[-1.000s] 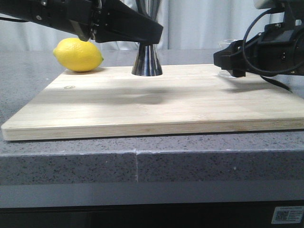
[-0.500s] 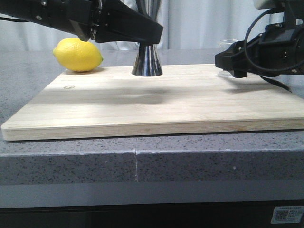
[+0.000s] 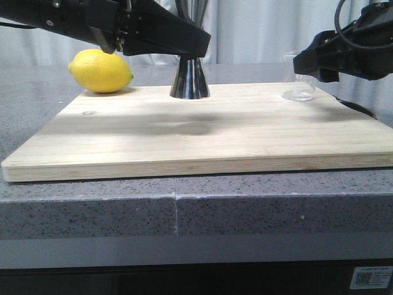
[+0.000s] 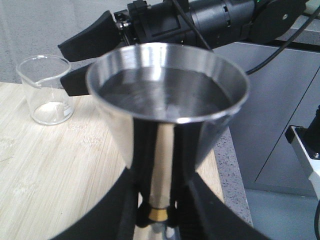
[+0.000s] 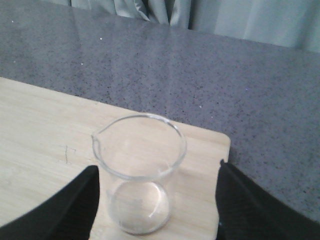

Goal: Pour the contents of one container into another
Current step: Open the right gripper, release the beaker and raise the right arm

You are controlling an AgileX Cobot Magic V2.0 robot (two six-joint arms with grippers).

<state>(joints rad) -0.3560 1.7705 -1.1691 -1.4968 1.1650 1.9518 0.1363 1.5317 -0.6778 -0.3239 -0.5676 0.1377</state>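
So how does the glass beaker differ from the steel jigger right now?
The beaker is clear glass and short; the jigger is shiny opaque steel, hourglass shaped and taller. The beaker stands free between the right gripper's open jaws, untouched; the jigger sits clamped at its gold-banded waist in the left gripper. The beaker looks empty, while the jigger's upper cup appears to hold liquid. The beaker stands upright on the wooden board; the jigger is held upright above it.

Bright, even light — soft shadows on the board (image 3: 184, 141), glare on the jigger (image 4: 165, 95), slight blur.
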